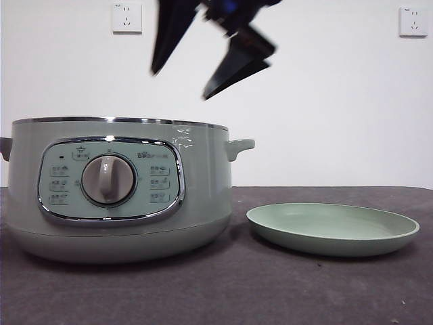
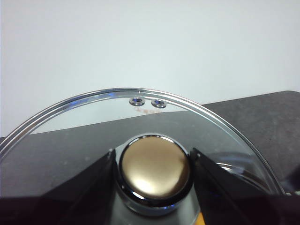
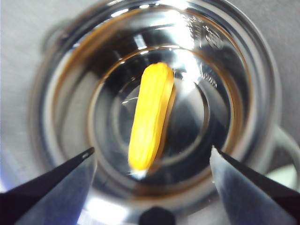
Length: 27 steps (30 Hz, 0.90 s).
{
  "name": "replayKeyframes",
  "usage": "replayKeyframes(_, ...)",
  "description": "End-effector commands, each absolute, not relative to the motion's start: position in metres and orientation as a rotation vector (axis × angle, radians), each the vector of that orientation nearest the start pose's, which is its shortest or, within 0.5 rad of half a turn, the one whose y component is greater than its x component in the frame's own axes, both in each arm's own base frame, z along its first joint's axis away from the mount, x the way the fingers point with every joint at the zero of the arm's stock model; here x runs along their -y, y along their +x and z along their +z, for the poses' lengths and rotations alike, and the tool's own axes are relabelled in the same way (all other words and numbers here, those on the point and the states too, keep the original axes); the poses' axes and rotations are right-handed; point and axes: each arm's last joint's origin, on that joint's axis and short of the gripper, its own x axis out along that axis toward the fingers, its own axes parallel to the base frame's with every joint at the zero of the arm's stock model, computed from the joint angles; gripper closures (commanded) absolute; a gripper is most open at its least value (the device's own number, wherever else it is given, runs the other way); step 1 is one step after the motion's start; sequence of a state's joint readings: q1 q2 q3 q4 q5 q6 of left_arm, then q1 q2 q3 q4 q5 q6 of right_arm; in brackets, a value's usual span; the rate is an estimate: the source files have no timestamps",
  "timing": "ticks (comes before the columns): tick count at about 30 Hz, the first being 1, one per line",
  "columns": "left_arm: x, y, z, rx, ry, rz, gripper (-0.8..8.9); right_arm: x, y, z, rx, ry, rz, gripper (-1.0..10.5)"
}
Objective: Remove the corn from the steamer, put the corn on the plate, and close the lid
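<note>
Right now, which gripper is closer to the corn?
Right. The right gripper hangs open above the steamer, over the corn. The left gripper holds the lid elsewhere.

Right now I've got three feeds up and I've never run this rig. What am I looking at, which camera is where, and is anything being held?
This is a two-armed table robot; each arm ends in a two-jawed gripper with a camera on its wrist.

The front view looks level across the dark table. It shows the steamer with no lid on it and the empty plate beside it.

The left wrist view shows the left gripper shut on the knob of the glass lid, keeping it away from the pot.

The right wrist view looks straight down into the steamer: the right gripper is open above the corn, which lies on the pot's shiny bottom. It is the dark shape over the steamer in the front view.
</note>
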<state>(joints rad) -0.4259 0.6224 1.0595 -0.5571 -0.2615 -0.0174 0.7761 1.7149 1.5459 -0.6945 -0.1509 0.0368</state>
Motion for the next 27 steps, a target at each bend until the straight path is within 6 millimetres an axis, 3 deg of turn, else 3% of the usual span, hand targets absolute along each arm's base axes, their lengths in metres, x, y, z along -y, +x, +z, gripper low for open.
replayKeyframes(1,0.029,0.082,0.411,-0.054,0.018,-0.154,8.22,-0.286,0.273,0.300,-0.866,-0.317,0.864,5.4)
replayKeyframes(9,0.027,0.080,0.408,-0.084,0.033,-0.135,8.22,-0.329,0.290,0.264,-0.899,-0.414,0.865,5.4)
replayKeyframes(17,0.027,0.080,0.408,-0.082,0.032,-0.135,8.22,-0.343,0.300,0.223,-0.966,-0.449,0.857,5.5)
replayKeyframes(27,0.027,0.080,0.406,-0.100,0.039,-0.135,8.22,-0.348,0.304,0.201,-1.001,-0.462,0.854,8.2)
